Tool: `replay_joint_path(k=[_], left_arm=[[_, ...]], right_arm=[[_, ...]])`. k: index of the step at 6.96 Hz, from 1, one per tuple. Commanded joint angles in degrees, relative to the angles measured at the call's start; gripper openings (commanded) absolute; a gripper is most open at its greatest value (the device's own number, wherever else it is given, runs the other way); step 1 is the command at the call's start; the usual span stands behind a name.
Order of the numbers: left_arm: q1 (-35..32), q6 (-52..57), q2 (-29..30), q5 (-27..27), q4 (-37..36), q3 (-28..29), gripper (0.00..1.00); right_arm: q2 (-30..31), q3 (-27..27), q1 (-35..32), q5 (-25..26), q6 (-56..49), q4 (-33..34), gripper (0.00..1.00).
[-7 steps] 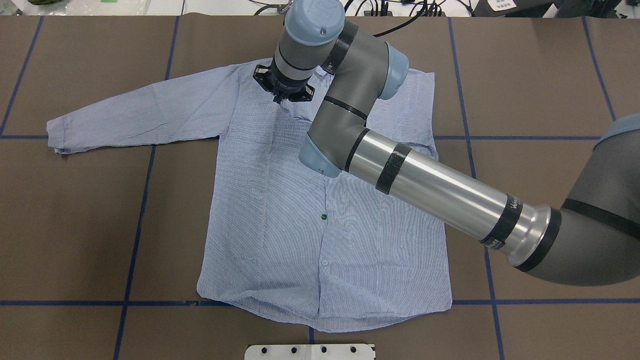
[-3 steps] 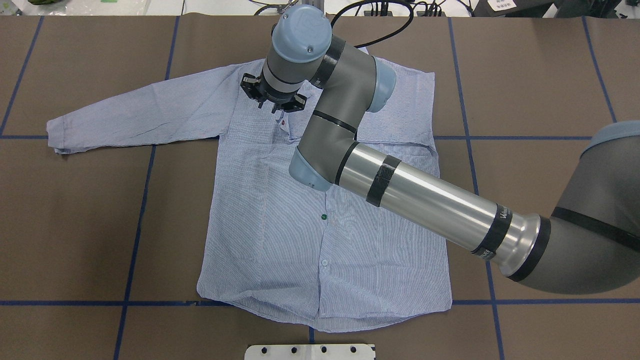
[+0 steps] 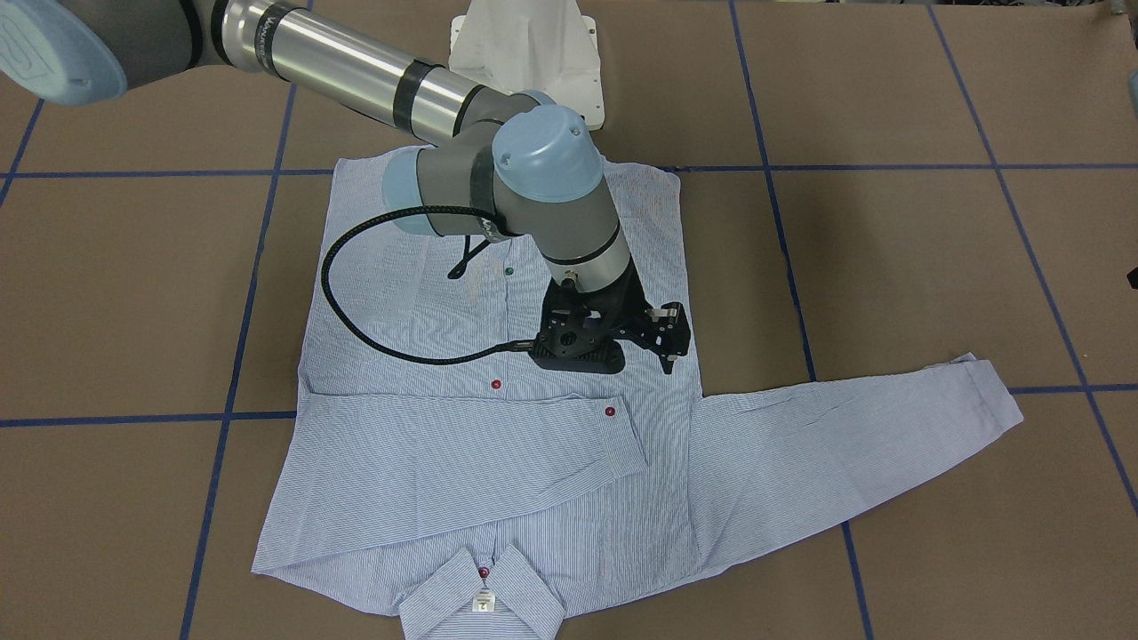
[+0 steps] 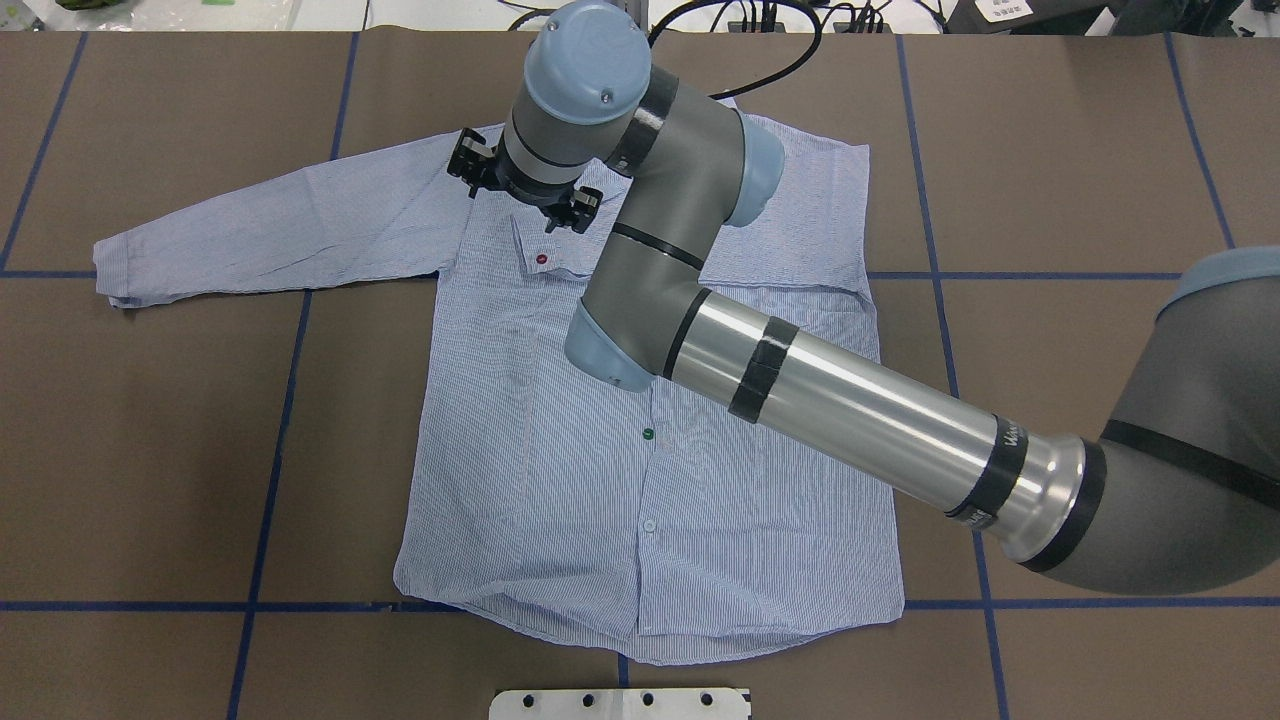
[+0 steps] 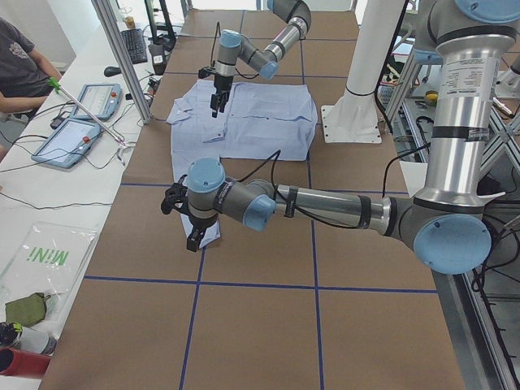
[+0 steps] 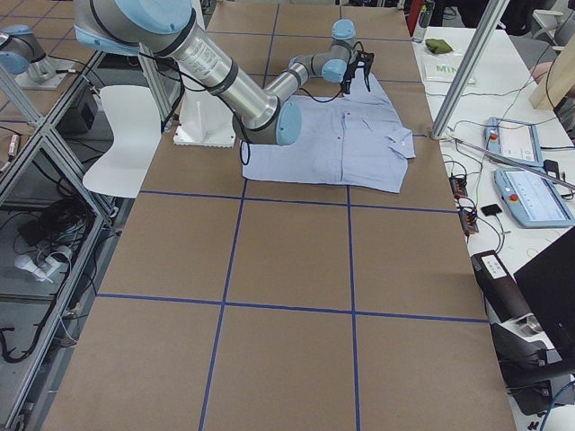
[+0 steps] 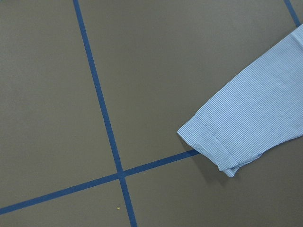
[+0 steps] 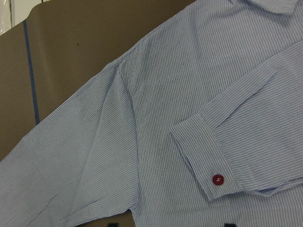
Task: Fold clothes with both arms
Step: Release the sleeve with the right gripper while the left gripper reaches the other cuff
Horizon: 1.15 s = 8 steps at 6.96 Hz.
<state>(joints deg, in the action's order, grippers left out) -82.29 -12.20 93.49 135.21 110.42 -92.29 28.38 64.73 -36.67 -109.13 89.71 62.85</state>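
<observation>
The light blue striped shirt (image 4: 600, 500) lies flat, front up, on the brown table. Its left sleeve is folded across the chest, and that cuff with a red button (image 4: 538, 257) lies on the shirt's right side of the placket; it also shows in the right wrist view (image 8: 208, 165). The right sleeve stretches out to its cuff (image 4: 112, 280). My right gripper (image 3: 669, 351) hovers over the upper chest near the right shoulder, open and empty. My left gripper (image 5: 191, 231) shows only in the exterior left view, by the right cuff (image 7: 213, 142). It is open.
The white mounting base (image 3: 524, 53) stands behind the shirt's hem. Blue tape lines (image 4: 280, 420) cross the brown table cover. A side bench with tablets (image 5: 77, 122) and an operator (image 5: 20, 57) lies beyond the collar end of the table.
My right gripper has opened and shifted a little over the upper chest. The folded cuff with the red button has come into view behind it and lies still.
</observation>
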Motion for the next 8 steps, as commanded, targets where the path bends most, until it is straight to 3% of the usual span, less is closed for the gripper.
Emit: replay_joint_path(k=[1,3,5,6,8], left_arm=[[5.3,-13.5,2.0,-0.3,4.3,3.8,0.99],[8.7,-22.3,2.0,-0.3,12.6,9.4,0.99],[11.6,-32.8,2.5,-0.2,26.3,17.2,0.84],[13.9,-37.0,2.7,-0.2,28.4,18.2,0.76],[15.2,-38.9,4.5,-0.4,29.0,19.6,0.69]], right_arm=[[13.0,12.5,-2.2,-0.3,-0.2,0.0,1.00],[18.9,16.2,-6.2,-5.6,-0.6,-0.2,1.00],[21.1,17.7,-8.3,-8.5,-1.0,-0.3,1.00],[22.3,18.6,-8.3,-8.0,-1.4,-0.3,1.00],[22.5,18.6,-8.3,-7.8,-2.3,-0.3,1.00]])
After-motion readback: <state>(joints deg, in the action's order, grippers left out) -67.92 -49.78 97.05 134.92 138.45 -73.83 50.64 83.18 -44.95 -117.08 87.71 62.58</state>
